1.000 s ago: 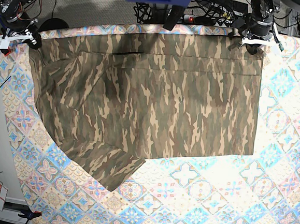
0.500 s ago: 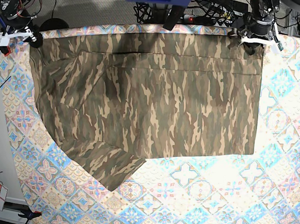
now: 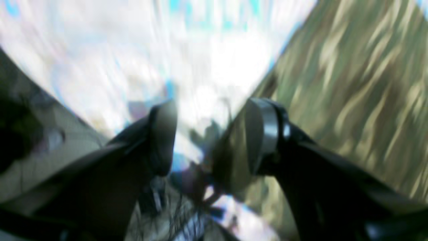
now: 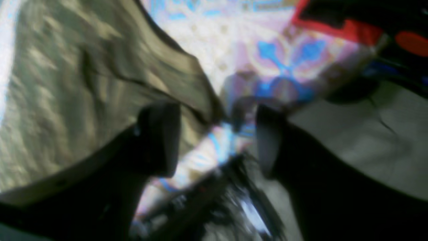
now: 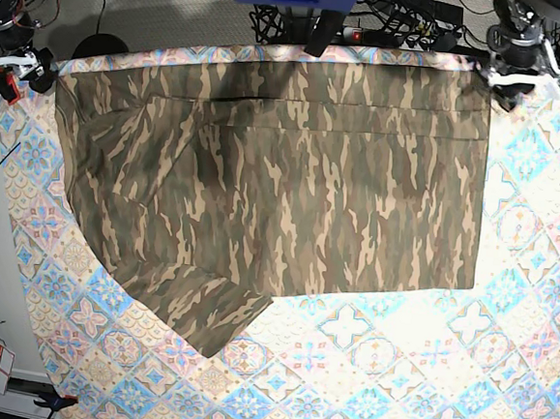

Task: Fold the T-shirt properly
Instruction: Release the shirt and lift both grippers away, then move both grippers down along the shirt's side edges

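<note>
Three views are telling different parts of it: only the base view is showing the whole T-shirt (image 5: 272, 189) lying spread flat on the tablecloth (image 5: 505, 315), while the two wrist views, both blurred, are showing the jaws up close. Seen from the left wrist, the left gripper (image 3: 209, 137) is standing open with nothing between its pads, the shirt's edge lying just beside the right-hand pad. Seen from the right wrist, the right gripper (image 4: 215, 137) is gaping wide and empty too, camouflage cloth lying beside its left-hand finger and bare tablecloth showing through the gap. From above, each gripper is sitting just off an upper corner of the shirt. The garment is looking like a broad camouflage rectangle with one sleeve jutting out at its lower left
</note>
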Robot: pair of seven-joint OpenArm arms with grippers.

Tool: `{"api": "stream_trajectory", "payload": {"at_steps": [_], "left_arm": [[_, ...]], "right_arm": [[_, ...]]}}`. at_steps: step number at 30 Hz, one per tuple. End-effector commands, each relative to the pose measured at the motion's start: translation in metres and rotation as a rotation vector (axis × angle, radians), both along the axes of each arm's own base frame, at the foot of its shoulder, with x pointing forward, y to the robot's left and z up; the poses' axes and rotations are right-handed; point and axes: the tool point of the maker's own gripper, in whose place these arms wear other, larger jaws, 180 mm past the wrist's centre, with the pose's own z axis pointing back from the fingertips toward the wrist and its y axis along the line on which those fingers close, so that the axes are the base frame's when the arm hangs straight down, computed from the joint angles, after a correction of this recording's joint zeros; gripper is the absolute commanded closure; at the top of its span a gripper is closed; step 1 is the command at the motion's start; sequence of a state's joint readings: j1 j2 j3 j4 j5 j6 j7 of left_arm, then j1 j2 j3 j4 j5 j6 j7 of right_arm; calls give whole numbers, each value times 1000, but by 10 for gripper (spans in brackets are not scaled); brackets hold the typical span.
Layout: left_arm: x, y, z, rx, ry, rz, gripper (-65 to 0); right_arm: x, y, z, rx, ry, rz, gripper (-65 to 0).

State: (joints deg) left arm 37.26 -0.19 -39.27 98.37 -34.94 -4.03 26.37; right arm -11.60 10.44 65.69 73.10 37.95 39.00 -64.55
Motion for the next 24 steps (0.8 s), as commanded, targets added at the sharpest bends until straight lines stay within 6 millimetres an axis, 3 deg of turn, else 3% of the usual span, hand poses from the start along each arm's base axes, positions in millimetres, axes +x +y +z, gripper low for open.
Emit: {"api": "stream_trajectory", "payload": {"at_steps": [1, 5, 7, 9, 12, 14, 19, 22, 24], "left_arm": [[-1, 20, 22, 71, -37, 23, -324], [14, 49, 74, 202, -135, 51, -318], [26, 55, 93, 242, -182, 44, -305], [43, 62, 108, 278, -213, 10, -247], [76, 46, 99, 233, -178, -96, -85], [98, 34, 95, 215, -156, -155, 0], [147, 7, 93, 221, -119, -255, 0], [178, -11, 84, 227, -93, -318, 0], [200, -22, 73, 226, -70, -357, 0]], "right_arm": [[21, -19, 26, -74, -75, 9, -354], [78, -15, 49, -151, -118, 137, -354], [113, -2, 60, -174, -140, 245, -354], [147, 14, 72, -198, -180, 336, -353], [198, 48, 85, -209, -277, 457, -343], [226, 70, 87, -210, -311, 528, -294], [267, 95, 56, -183, -232, 599, -117], [288, 120, 40, -106, -233, 585, -13], [297, 135, 32, -64, -239, 578, 0]]}}
